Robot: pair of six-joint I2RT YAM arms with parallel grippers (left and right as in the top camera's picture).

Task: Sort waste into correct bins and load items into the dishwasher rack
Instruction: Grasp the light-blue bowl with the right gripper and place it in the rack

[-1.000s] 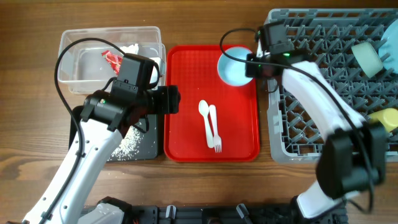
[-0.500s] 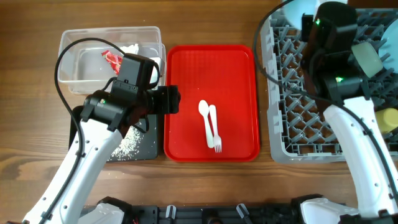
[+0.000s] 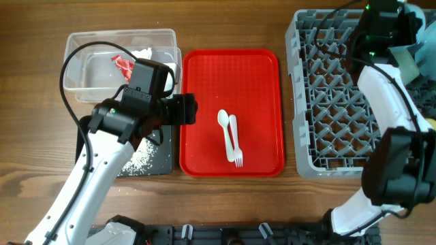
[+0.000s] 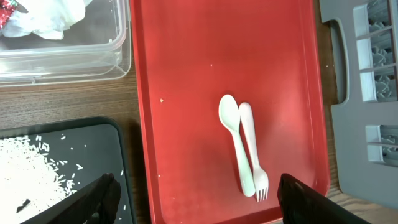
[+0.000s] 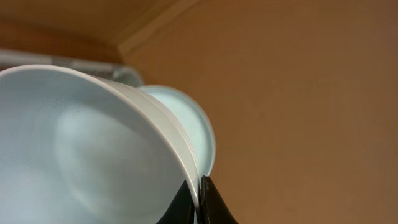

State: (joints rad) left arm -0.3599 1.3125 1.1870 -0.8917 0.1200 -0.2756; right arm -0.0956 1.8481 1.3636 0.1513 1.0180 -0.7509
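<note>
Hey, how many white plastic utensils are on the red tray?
2: a spoon and a fork, lying side by side near the middle of the red tray. None looks hidden there.

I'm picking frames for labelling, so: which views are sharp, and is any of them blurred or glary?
Overhead: sharp, evenly lit, no strong glare. Left wrist: spoon and fork crisp on the red tray; its own dark fingers soft at the bottom corners. Right wrist: the bowl in the right gripper sits too close, soft-edged, before a featureless brown blur.
</note>
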